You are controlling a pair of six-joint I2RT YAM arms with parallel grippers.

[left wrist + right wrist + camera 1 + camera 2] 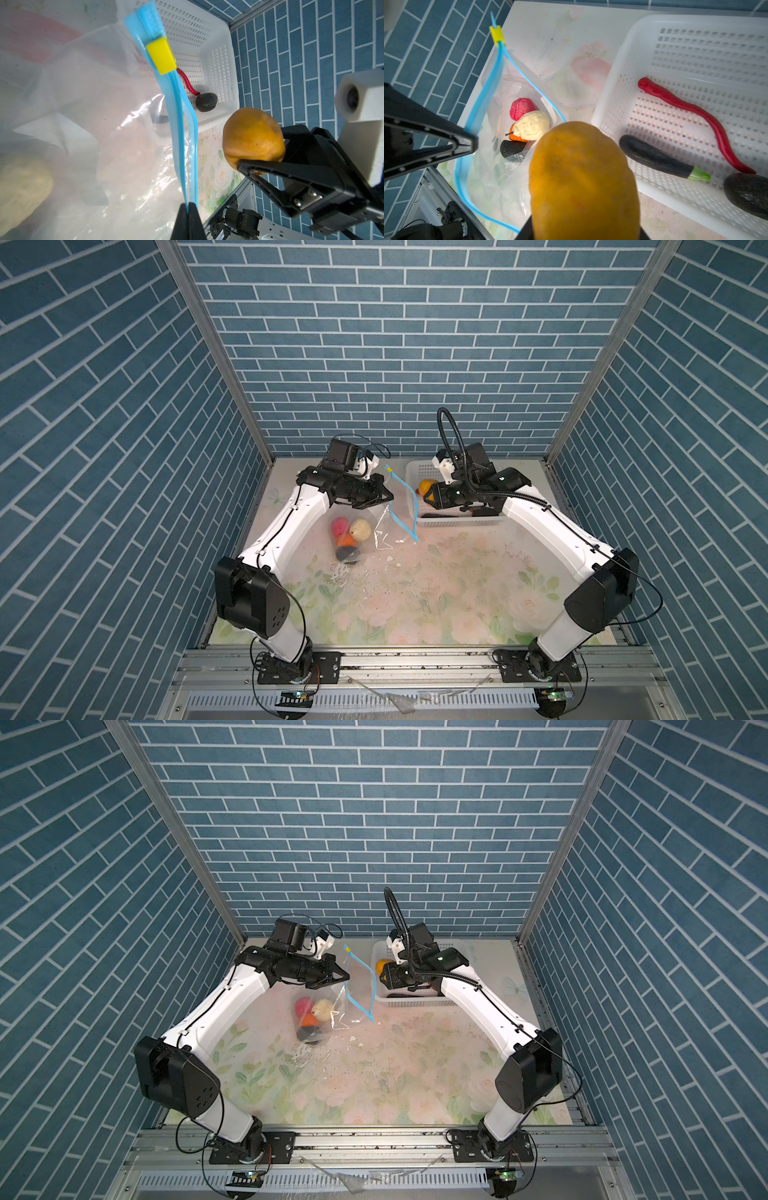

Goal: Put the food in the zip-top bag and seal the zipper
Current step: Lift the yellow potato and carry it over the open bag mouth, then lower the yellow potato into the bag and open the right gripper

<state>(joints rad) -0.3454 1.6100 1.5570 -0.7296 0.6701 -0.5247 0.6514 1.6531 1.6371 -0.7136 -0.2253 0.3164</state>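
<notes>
Loading step, mid-transfer: yellow-orange fruit is clamped in the right gripper between the white perforated basket and the zip-top bag. The bag's mouth is held up and open by the left gripper, pinched tight on the light blue zipper. Next, the fruit is to be carried over the mouth and released. Red chilli, aubergine and a black lump are left in the basket. The floral tabletop is enclosed by blue brick-pattern walls.

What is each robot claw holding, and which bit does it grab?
Left gripper: pinches one lip of the blue zipper on the zip-top bag, partway along. Right gripper: squeezes the yellow-orange fruit by its sides, near one end.
</notes>
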